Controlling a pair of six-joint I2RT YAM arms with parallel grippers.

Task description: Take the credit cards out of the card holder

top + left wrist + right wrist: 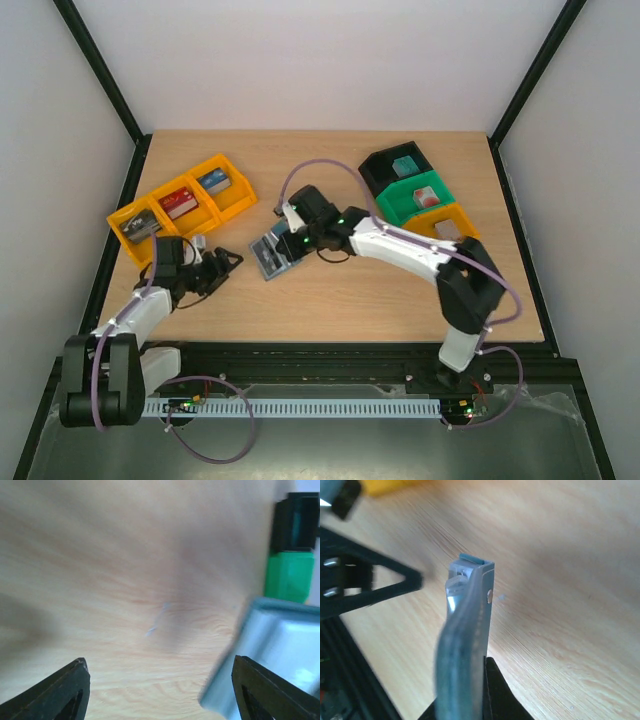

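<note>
Card holder [270,252] seen on my feed over the middle of the wooden table [400,300], teal credit card [471,557] edge peeping from its top, right gripper [288,243] clamped on it, left gripper [222,262] close by, fingers spread wide, holding nothing.

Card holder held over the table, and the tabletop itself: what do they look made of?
The flat blue-grey bifold card holder: probably soft faux leather or vinyl, matte. It bends along its edge and carries what looks like a small round snap. The pale wood-grain tabletop: wood or wood-look laminate, smooth, with fine grain lines showing.
</note>
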